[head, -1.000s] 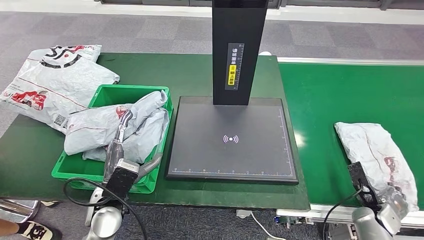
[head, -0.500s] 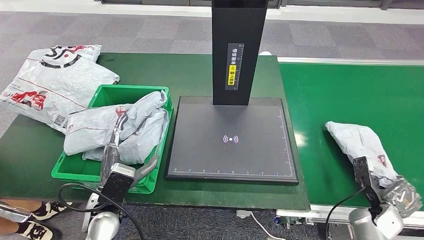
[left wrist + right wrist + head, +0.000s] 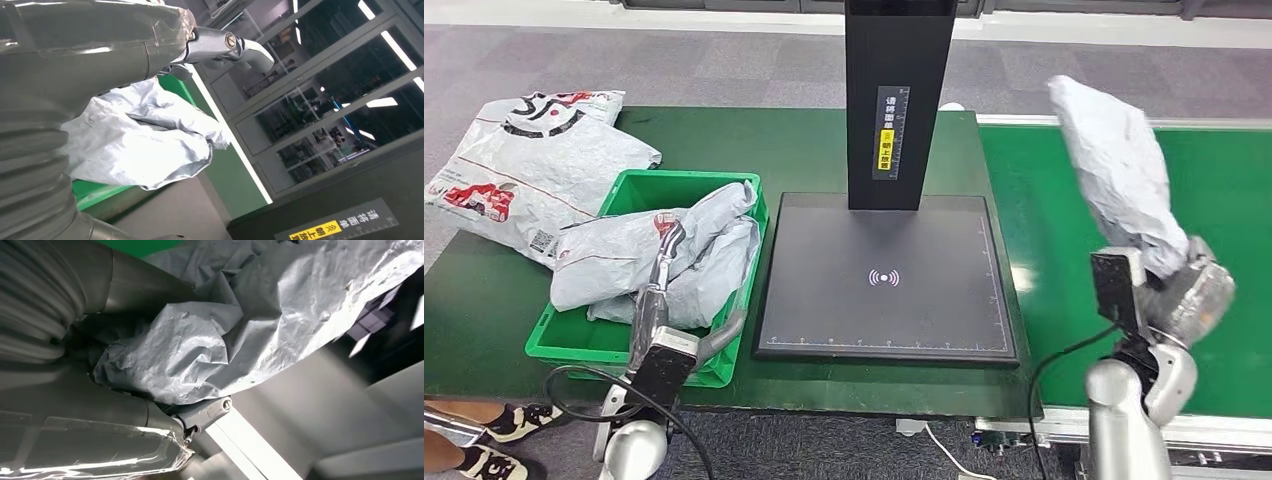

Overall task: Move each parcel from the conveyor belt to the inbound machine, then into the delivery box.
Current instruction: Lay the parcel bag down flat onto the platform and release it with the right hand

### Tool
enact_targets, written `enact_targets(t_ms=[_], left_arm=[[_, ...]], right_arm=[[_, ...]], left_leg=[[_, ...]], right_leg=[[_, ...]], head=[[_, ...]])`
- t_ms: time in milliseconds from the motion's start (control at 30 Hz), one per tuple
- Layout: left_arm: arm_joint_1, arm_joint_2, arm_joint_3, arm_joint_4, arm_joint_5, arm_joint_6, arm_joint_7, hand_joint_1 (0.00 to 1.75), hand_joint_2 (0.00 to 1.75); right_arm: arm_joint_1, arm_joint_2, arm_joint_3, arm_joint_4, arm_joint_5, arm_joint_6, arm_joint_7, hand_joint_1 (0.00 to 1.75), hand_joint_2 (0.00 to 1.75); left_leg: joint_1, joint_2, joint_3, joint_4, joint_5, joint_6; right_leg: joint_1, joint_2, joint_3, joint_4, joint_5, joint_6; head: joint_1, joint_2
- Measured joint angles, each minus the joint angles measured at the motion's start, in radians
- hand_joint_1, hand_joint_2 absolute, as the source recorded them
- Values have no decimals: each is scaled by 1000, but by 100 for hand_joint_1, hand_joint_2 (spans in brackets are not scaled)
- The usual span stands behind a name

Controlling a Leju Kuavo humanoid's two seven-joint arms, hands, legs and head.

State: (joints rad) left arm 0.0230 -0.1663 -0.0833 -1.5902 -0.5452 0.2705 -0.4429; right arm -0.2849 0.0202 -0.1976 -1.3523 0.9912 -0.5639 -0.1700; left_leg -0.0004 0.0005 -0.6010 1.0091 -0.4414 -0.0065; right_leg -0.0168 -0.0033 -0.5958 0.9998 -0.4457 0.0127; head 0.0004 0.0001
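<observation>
Step in hand looks like belt-to-machine transfer: right hand (image 3: 1189,290) is clamped on the lower end of a grey parcel (image 3: 1116,170), held well clear above the conveyor belt (image 3: 1064,190). The parcel stands nearly upright out of the hand, top end leaning toward the belt's far edge, near the machine's black column (image 3: 898,100).

Next move, by judgement: swing the parcel toward the robot's left and lay it flat on the inbound machine (image 3: 886,275), ideally over the centre scan mark, without clipping the column. The bag is limp, so it will likely flop on release; a low set-down makes sense.

Parcel: crumpled grey poly mailer, soft contents, creased all over. The right wrist view shows its film (image 3: 260,320) bunched against the hand's grey cover. No label is readable.

Left hand (image 3: 662,300) hangs at the near right corner of the green delivery box (image 3: 629,190), over grey parcels already in it (image 3: 619,260); fingers extended, nothing in them. White printed bags (image 3: 534,165) lie on the table's far left corner.
</observation>
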Motion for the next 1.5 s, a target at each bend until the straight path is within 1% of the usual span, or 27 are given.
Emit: enact_targets(t_ms=[100,200,467,633,800,867,933,1000,1100,1167,1233,1267,1333,1400,1433,1500], left_arm=[[-19,-4,-10,20,0,-1,-3,0,175],[-41,-5,-20,40,0,-1,-3,0,175],[-72,-4,-36,74,17,-1,-3,0,175],[-76,-4,-37,81,22,1,-2,0,175],[-76,-3,-37,82,23,3,3,0,175],[-76,-2,-37,83,23,2,8,0,175],[-76,-2,-39,85,22,2,12,0,175],[-76,-3,-42,88,19,2,16,0,175],[-76,-3,-47,93,15,2,18,0,175],[-76,-3,-47,95,12,2,18,0,175],[-75,-3,-47,95,10,2,18,0,175],[-74,-3,-47,94,10,2,18,0,175],[-74,-3,-47,93,9,1,18,0,175],[-75,-3,-47,92,9,0,16,0,175],[-76,-3,-47,93,9,-1,15,0,175],[-81,-3,-47,95,9,-1,14,0,175]], right_arm=[[-54,24,116,13,0,67,17,175,175],[-110,52,235,67,-13,117,26,175,175],[-199,134,522,317,-3,225,70,175,175],[-213,163,632,438,18,263,118,175,175],[-212,164,683,502,41,316,171,175,175],[-211,163,691,518,57,328,209,131,175],[-210,160,695,529,71,342,249,44,175],[-208,154,696,535,81,351,281,0,175],[-201,140,696,532,86,349,300,0,175],[-189,128,696,511,84,326,286,0,175],[-170,114,696,465,80,273,253,0,175],[-159,106,696,433,79,230,228,0,175],[-133,90,690,350,76,104,153,0,175],[-100,74,674,251,55,-30,51,0,175],[-82,68,661,198,38,-80,-6,0,175],[-43,62,622,92,7,-128,-123,0,175]], left_leg=[[0,0,0,0,1,-1],[1,0,0,0,2,-2],[3,0,0,0,2,-3],[3,-1,0,0,2,-3],[3,-1,0,0,1,-3],[3,-1,0,0,1,-3],[3,-1,0,0,1,-3],[3,0,0,0,1,-3],[3,0,0,0,1,-3],[3,0,0,0,1,-3],[3,0,0,0,1,-3],[3,0,0,0,1,-3],[3,0,0,0,1,-3],[3,-1,0,0,1,-3],[3,0,0,0,1,-3],[3,0,0,0,0,-3]], right_leg=[[0,0,0,0,0,0],[1,1,0,1,1,-1],[3,0,-1,1,0,-2],[3,0,-1,1,0,-3],[3,0,-1,0,0,-3],[2,0,-1,0,0,-3],[3,0,-1,0,0,-3],[3,0,-1,0,0,-3],[3,0,-1,0,0,-3],[3,0,-1,0,0,-3],[3,0,-1,0,0,-3],[3,0,-2,0,0,-3],[3,0,-2,0,0,-3],[3,0,-2,0,0,-3],[3,0,-2,0,0,-3],[3,1,-2,0,0,-3]], head=[[0,0],[0,0],[0,0],[0,0],[0,0],[0,0],[0,0],[0,0],[0,0],[0,0],[0,0],[0,0],[0,0],[0,0],[0,0],[0,0]])
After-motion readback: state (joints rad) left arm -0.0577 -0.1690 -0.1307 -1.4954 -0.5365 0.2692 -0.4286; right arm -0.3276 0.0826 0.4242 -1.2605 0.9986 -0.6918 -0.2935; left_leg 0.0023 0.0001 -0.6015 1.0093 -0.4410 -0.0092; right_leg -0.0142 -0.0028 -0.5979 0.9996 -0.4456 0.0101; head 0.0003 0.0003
